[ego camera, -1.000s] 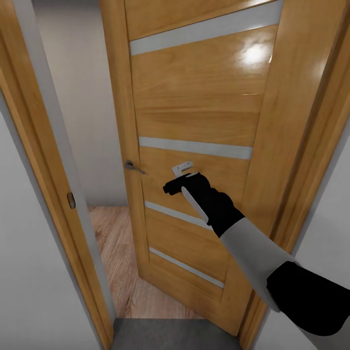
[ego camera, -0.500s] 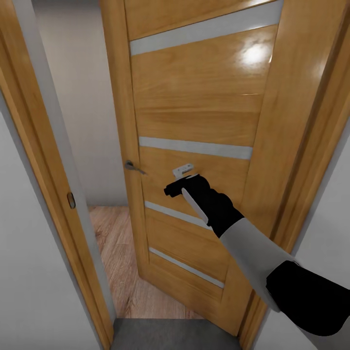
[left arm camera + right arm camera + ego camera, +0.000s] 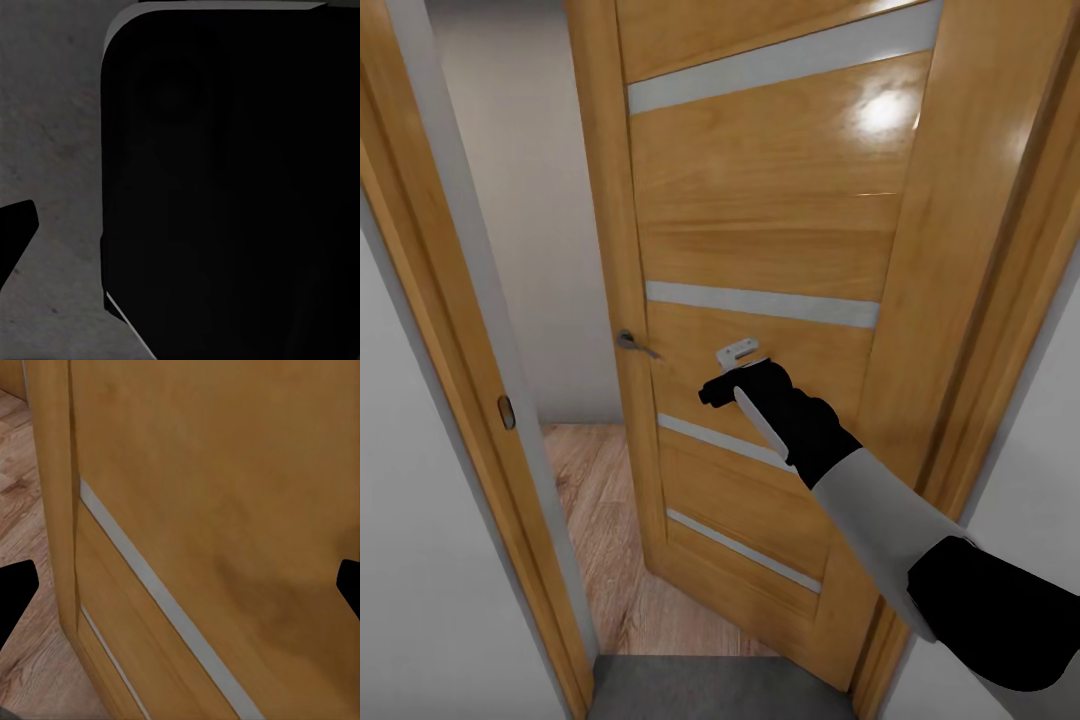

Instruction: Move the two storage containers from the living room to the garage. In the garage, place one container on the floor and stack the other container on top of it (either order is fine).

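Observation:
The two storage containers are out of view. In the head view my right arm reaches forward to an orange-wood door [image 3: 760, 220] with pale slits, which stands ajar. My right gripper [image 3: 722, 374] is at the door's face, just right of its metal handle [image 3: 632, 343]. In the right wrist view the right gripper [image 3: 184, 589] is open, one dark fingertip [image 3: 16, 594] at each side and the door panel [image 3: 225, 495] close ahead. The left wrist view shows my left gripper [image 3: 180, 232] above grey concrete floor [image 3: 52, 150], with one fingertip [image 3: 15, 234] at the edge and a large black body beside it.
The door frame [image 3: 450, 330] and white walls close in on both sides. Through the gap on the left lies light wood-plank floor [image 3: 600, 520] and a pale wall. A strip of grey floor [image 3: 710, 690] lies at the threshold below me.
My right gripper has crept very slightly to the right and down along the door's face. The door and the view have not visibly shifted.

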